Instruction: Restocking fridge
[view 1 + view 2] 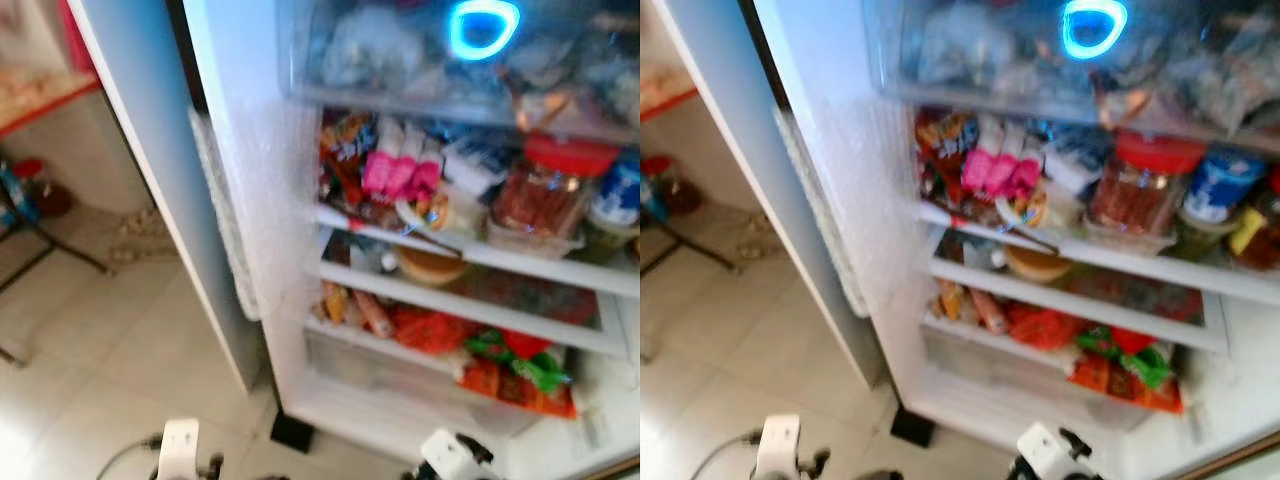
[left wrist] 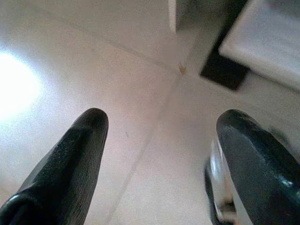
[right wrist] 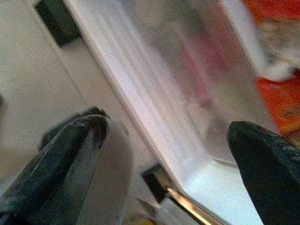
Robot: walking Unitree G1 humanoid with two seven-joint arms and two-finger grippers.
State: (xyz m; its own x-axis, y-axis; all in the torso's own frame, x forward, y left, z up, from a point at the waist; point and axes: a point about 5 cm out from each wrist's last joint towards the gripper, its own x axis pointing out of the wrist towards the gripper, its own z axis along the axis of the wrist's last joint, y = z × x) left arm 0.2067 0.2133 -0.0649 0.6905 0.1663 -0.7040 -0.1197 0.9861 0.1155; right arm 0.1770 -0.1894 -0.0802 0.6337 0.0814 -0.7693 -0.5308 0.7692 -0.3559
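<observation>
Fridge (image 1: 250, 200) open and crammed at twelve o'clock; left gripper (image 2: 159, 140) and right gripper (image 3: 164, 140) spread, empty, nothing loaded yet

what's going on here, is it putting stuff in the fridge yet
Not yet. The robot stands before the open fridge, whose shelves are already packed, with a red-lidded jar and pink packets among the food. Both the left gripper and right gripper hang low with fingers open, holding nothing.

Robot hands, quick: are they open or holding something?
Left gripper: open, holding nothing, above the floor.
Right gripper: open, holding nothing, by the fridge bottom.
</observation>
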